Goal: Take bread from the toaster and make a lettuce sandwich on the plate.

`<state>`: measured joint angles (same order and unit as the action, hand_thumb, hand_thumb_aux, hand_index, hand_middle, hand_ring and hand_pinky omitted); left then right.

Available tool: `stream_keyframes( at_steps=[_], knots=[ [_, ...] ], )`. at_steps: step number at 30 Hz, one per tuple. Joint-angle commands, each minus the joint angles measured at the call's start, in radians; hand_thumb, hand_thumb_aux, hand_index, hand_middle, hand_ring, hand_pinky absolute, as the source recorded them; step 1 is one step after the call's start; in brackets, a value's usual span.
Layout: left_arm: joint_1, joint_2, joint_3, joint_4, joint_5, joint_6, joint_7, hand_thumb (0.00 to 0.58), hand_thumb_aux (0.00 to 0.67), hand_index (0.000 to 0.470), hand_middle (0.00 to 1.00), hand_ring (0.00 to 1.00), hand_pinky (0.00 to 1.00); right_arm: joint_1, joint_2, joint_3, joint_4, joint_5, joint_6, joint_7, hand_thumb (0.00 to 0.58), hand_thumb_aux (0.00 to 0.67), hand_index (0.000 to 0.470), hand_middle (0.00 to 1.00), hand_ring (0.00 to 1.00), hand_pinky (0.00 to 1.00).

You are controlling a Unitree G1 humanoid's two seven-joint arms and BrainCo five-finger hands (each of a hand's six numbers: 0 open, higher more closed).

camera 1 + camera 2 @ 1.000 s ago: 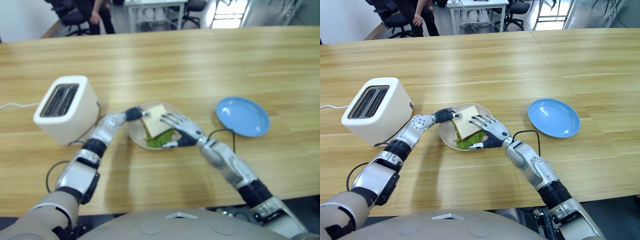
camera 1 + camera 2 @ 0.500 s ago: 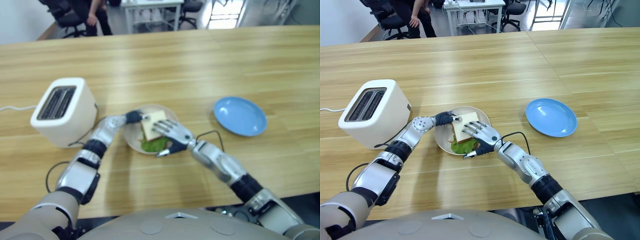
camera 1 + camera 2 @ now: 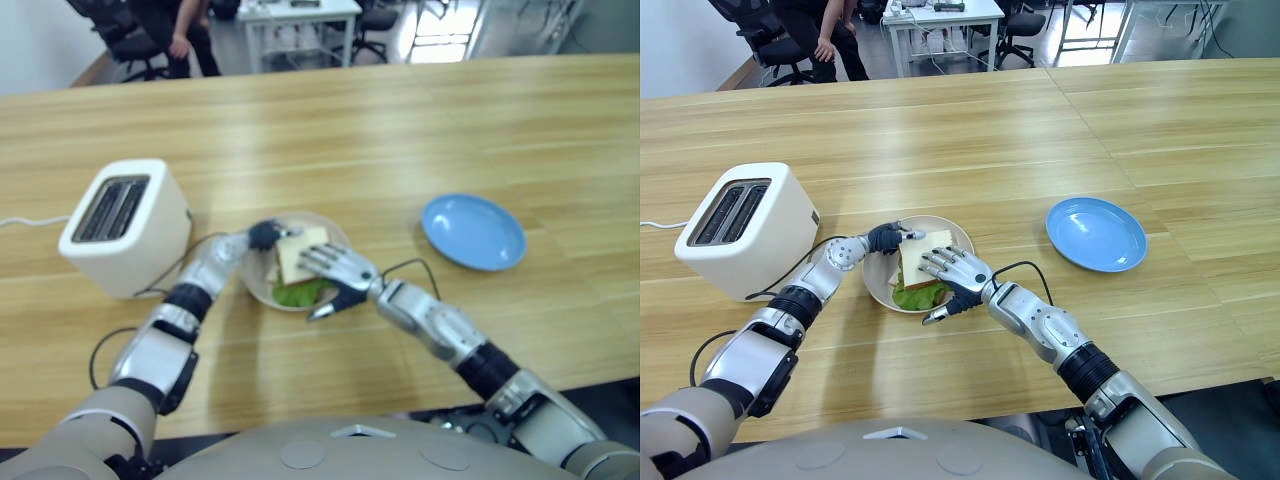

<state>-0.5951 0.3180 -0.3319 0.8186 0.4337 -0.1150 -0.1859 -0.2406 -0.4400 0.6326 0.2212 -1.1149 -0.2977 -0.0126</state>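
Since a second ago the right hand (image 3: pixel 958 280) has slid left, from the sandwich's right edge onto its top. It lies there with fingers spread and flat, gripping nothing, over the near right part of the bread slice (image 3: pixel 915 255). At the slice's far left corner the left hand (image 3: pixel 883 237) is curled, its fingertips resting at that corner. Lettuce (image 3: pixel 908 297) pokes out from under the slice on the near side. Both sit on a beige plate (image 3: pixel 869 277) on the tabletop (image 3: pixel 990 130). To the left stands the white toaster (image 3: pixel 745 228); well to the right lies a blue plate (image 3: pixel 1096 233).
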Motion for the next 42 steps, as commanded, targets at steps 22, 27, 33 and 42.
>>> stream_keyframes(
  at_steps=[22,27,33,42],
  knots=[
    [0.318,0.11,0.225,-0.776,-0.285,-0.065,0.051,0.575,0.607,0.417,1.0,1.0,1.0,0.12,-0.028,-0.263,-0.308,0.302,-0.18,-0.312,0.0,0.0,0.0,0.0,0.0,0.0],
    [0.47,0.276,0.248,-1.068,-0.354,0.138,-0.198,0.58,0.67,0.46,1.0,1.0,1.0,0.179,-0.111,-0.384,-0.391,0.539,-0.147,-0.101,0.0,0.0,0.0,0.0,0.0,0.0],
    [0.662,0.496,0.29,-1.234,-0.319,0.372,-0.386,0.58,0.67,0.46,1.0,1.0,1.0,0.304,-0.26,-0.345,-0.389,0.738,-0.012,0.323,0.58,0.67,0.46,1.0,1.0,1.0],
    [0.699,0.532,0.102,-1.114,-0.166,0.475,-0.481,0.58,0.67,0.46,1.0,1.0,1.0,0.339,-0.212,-0.212,-0.356,0.731,0.09,0.557,0.58,0.67,0.46,1.0,1.0,1.0]
  ],
)
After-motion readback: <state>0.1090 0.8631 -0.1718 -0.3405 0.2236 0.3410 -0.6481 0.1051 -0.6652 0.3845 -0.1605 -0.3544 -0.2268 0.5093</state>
